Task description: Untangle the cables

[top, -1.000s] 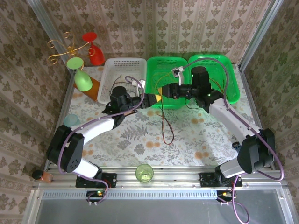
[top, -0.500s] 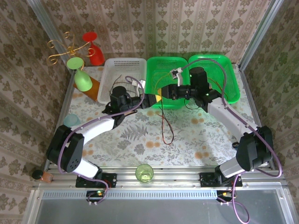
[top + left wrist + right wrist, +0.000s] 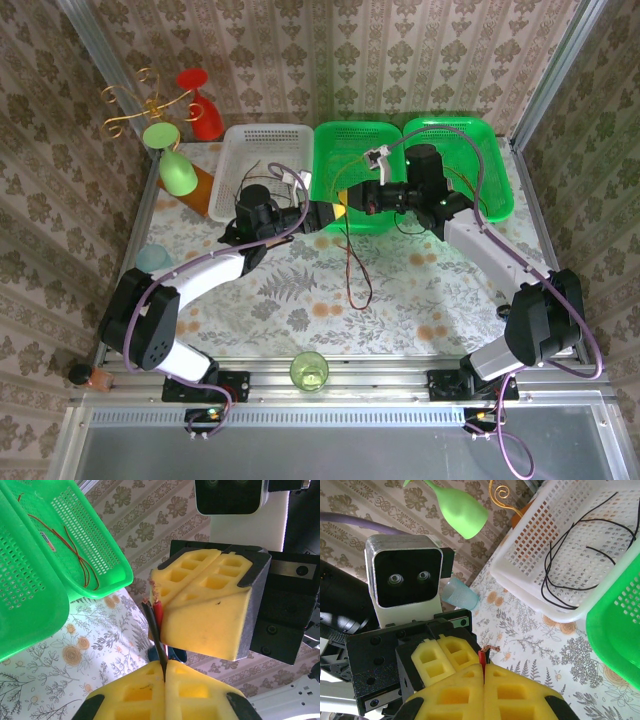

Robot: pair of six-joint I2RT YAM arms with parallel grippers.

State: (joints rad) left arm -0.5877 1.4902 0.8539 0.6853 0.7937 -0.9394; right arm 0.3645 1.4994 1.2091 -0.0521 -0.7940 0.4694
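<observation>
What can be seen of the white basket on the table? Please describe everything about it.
The white basket is rectangular with rounded corners and looks like plastic. Its walls and floor are pierced with a grid of small holes under a smooth rim. It stands upright on the flowered tablecloth at the far side, directly left of a green basket; whether they touch I cannot tell. A few thin black cables lie looped inside it.

Overhead looks down; wrist cameras (image 3: 407, 577) (close) face-to-face.
</observation>
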